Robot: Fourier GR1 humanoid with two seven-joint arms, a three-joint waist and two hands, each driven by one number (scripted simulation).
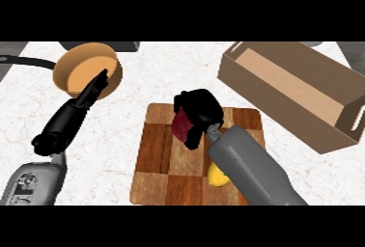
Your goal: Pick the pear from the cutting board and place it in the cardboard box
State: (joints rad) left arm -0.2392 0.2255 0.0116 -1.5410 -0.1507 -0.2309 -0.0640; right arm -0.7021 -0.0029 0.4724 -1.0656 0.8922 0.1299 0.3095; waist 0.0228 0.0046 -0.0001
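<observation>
The right hand (200,110) is over the far part of the cutting board (160,159), with its fingers curled down around a dark red thing (187,128). This thing does not look like a pear, so I cannot say what it is. Under the right forearm, near the front edge of the board, a yellow thing (216,177) is partly visible; it may be the pear, but the arm hides most of it.

The left hand (94,91) is at the left side, fingers straight, pointing toward a round pan with a black handle on the white surface (143,77). It holds nothing.

The cardboard box (285,91) stands open at the right, well apart from the board.

I judge that the step in hand is the grasp. If the held thing is the right one, the next move calls for lifting it clear of the board, carrying it to the right and over the box wall, then opening the fingers above the inside.
</observation>
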